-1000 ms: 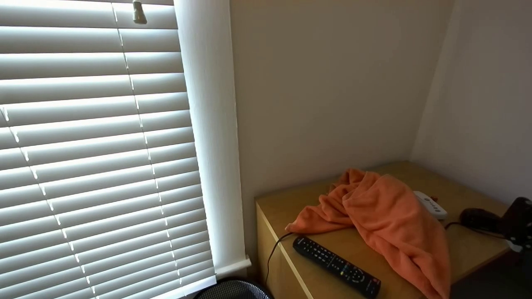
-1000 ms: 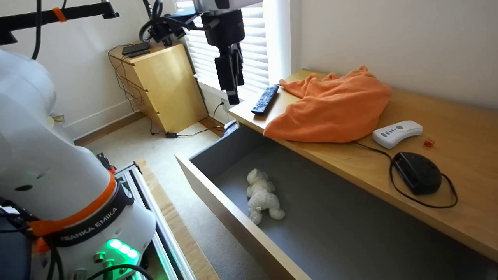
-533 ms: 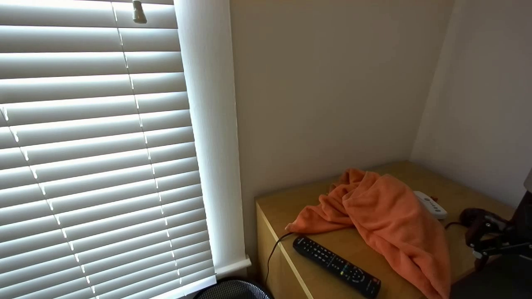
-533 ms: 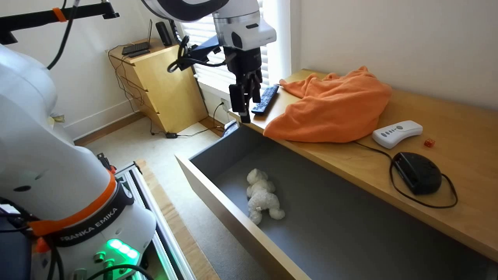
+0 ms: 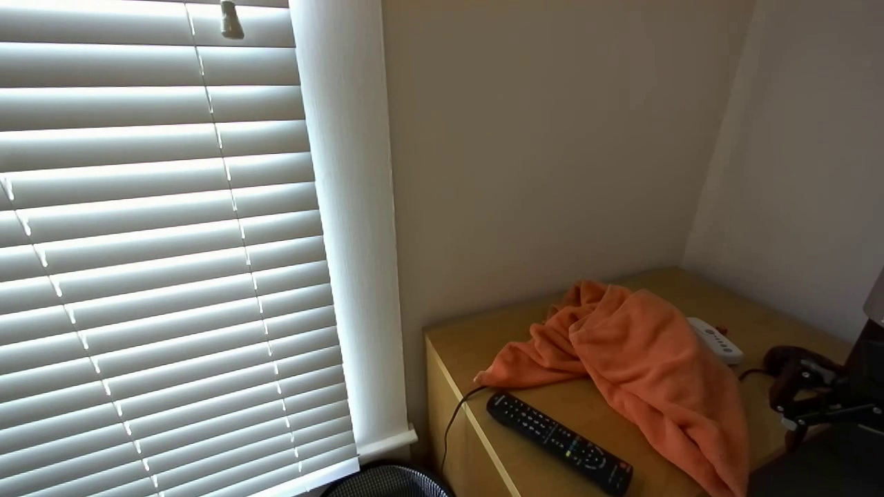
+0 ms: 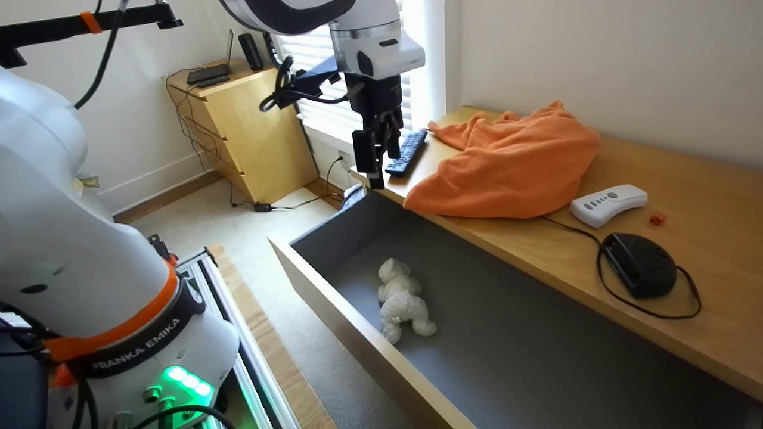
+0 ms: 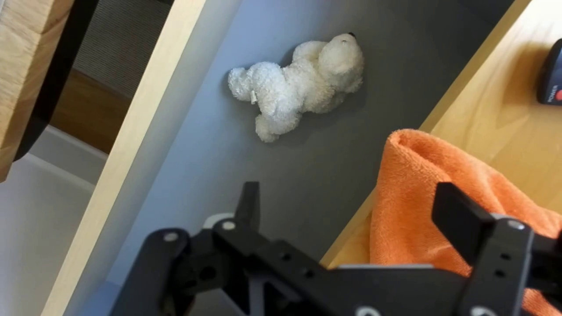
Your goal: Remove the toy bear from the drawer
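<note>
The toy bear [image 6: 404, 302] is white and fluffy and lies stretched out on the grey floor of the open drawer [image 6: 357, 326]. The wrist view shows the bear [image 7: 303, 85] lying beyond my fingertips, between the drawer's front panel [image 7: 126, 136] and the dresser top. My gripper [image 6: 385, 168] is open and empty, above the middle part of the drawer near the dresser edge. In the wrist view the fingers [image 7: 347, 188] are wide apart, with drawer floor and orange cloth showing between them. Part of the gripper [image 5: 794, 421] shows at the right edge of an exterior view.
An orange cloth [image 6: 506, 167] lies on the dresser top [image 6: 703, 179] and reaches its front edge. A black remote [image 6: 408, 152], a white remote [image 6: 609, 205], a small red cube [image 6: 658, 219] and a black corded device [image 6: 639, 265] are also there. A window with blinds [image 5: 152, 276] is beside it.
My gripper has moved down and to the right in an exterior view, toward the drawer, mostly in the first half second. The bear, drawer and cloth have not moved.
</note>
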`<state>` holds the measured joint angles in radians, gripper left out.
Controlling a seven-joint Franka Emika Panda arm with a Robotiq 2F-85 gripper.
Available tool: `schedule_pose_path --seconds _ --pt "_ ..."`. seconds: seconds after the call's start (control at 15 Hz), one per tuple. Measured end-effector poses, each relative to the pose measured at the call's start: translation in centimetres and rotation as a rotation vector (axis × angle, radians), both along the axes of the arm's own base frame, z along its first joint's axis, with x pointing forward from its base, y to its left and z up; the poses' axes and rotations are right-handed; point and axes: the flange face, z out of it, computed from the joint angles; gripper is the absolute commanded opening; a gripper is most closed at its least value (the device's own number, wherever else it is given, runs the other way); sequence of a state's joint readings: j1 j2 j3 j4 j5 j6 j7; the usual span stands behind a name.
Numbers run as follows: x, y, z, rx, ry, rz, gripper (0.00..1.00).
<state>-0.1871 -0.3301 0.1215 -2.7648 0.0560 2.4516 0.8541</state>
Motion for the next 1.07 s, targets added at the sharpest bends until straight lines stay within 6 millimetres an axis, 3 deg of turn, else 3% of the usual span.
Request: schedule_pose_path --seconds 0.2,0.33,0.67,1.07 --pt "0.1 -0.1 0.0 0.002 0.001 -0.003 1.00" --pt "-0.1 -0.9 -1.1 0.020 0.029 -0.031 1.00" --pt "-1.2 -3.7 -7.2 0.119 0.155 -0.207 1.00" --pt "-2.3 -5.8 -14.4 0.195 0.154 -0.482 1.00"
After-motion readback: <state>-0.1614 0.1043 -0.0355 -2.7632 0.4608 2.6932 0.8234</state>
